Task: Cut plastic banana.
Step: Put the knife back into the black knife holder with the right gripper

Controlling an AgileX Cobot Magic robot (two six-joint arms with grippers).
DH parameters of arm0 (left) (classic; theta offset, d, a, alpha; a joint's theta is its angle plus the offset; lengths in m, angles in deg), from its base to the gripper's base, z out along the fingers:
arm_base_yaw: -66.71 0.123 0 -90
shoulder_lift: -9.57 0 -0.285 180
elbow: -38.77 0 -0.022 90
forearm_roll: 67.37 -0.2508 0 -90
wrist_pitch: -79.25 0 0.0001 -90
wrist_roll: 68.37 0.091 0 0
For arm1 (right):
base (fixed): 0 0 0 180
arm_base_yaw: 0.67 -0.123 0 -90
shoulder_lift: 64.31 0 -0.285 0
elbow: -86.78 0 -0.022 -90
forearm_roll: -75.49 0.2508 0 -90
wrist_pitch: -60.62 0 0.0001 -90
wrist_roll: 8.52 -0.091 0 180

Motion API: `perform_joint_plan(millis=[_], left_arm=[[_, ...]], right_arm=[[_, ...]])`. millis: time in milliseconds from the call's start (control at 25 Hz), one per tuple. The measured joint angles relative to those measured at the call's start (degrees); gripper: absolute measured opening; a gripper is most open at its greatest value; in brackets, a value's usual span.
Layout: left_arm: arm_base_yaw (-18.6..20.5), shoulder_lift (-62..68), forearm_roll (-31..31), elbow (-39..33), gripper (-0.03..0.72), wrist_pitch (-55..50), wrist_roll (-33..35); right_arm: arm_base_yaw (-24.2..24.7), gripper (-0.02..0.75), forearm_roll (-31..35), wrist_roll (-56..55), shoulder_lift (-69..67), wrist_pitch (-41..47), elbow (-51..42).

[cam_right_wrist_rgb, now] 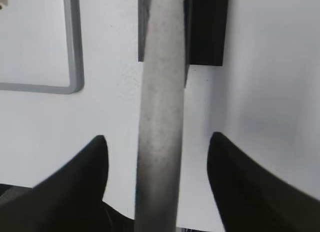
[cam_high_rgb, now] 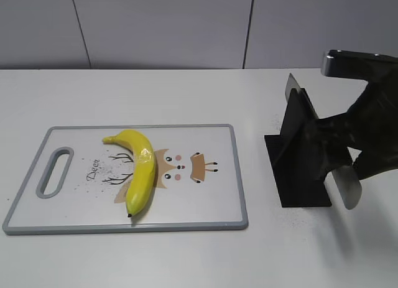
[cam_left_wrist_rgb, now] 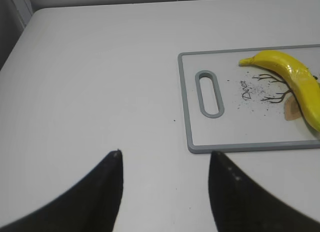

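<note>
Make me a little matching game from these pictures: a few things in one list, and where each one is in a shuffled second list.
Things:
1. plastic banana
2. cutting board
3. knife handle
4. black knife stand

Places:
A. flat on the white table, left side
B. between the open jaws of the right gripper
C. on the table, right of the board
D. lying on the deer drawing

Pairs: 1-D, 2-A, 3-B, 4-C

Lighting: even, bright, diffuse light is falling from above. Shadows: soft ones are lying right of the black stand (cam_high_rgb: 297,157). Glare: highlights are glinting on the plastic banana (cam_high_rgb: 138,167). Focus: the grey handle (cam_right_wrist_rgb: 160,122) is blurring at the right wrist view's centre.
</note>
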Motion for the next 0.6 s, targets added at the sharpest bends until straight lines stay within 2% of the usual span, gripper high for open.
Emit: perform_joint_plan(millis=[80, 200, 480, 600], left_arm=[[0.0, 0.0, 0.0, 0.0, 0.527, 0.0, 0.0], [0.0, 0.0, -0.06, 0.0, 0.527, 0.0, 0.0], [0.0, 0.0, -0.06, 0.0, 0.526, 0.0, 0.0], [0.0, 0.0, -0.06, 0.0, 0.526, 0.04, 0.0]], right_arm=[[0.0, 0.572, 1.67, 1.76, 0.25, 0.04, 0.0], [0.0, 0.618, 2.05, 4.14, 2.61, 0.11, -0.04], [0.0, 0.627, 3.14, 21.07, 21.92, 0.44, -0.24], [0.0, 0.624, 0.36, 23.1, 32.06, 0.84, -2.52]])
